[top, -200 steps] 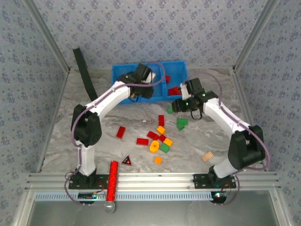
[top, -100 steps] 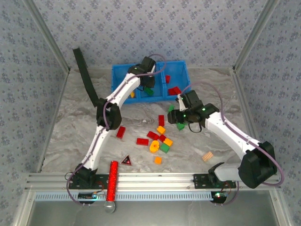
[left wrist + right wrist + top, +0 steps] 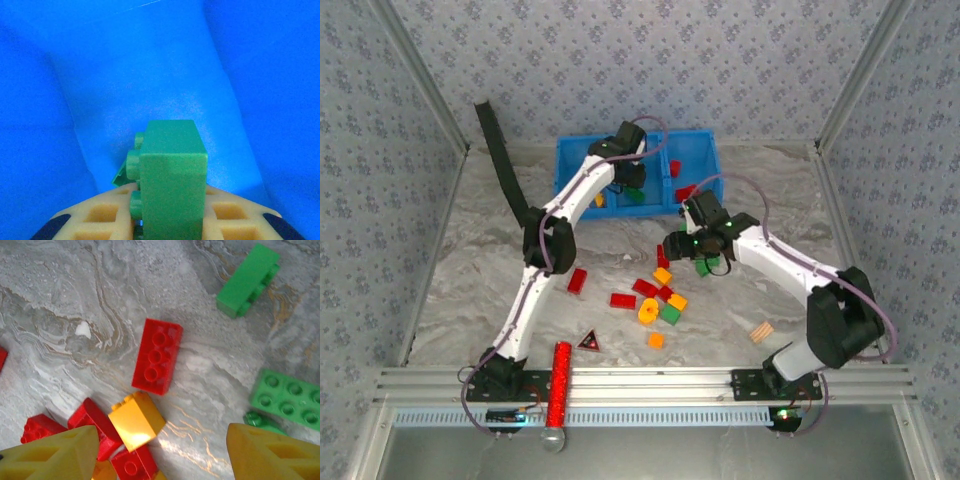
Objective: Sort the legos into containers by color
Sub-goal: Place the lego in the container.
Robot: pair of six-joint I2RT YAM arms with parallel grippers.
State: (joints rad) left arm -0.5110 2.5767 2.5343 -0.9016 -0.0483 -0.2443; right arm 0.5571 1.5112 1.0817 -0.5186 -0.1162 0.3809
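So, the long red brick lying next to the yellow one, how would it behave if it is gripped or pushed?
The red brick looks like hard moulded plastic: probably stiff and light. Lying flat on a broad face, it should slide over the table when pushed, not roll. Its glossy sides might slip in a weak pinch.

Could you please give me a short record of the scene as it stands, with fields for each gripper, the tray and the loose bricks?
left gripper: shut on a green brick, inside the middle compartment of the blue tray
right gripper: open, holding nothing, above loose bricks on the table
below right gripper: red brick lying flat, yellow-orange brick just beside it
tray, right compartment: red bricks
other item: tan wooden block, apart from the bricks
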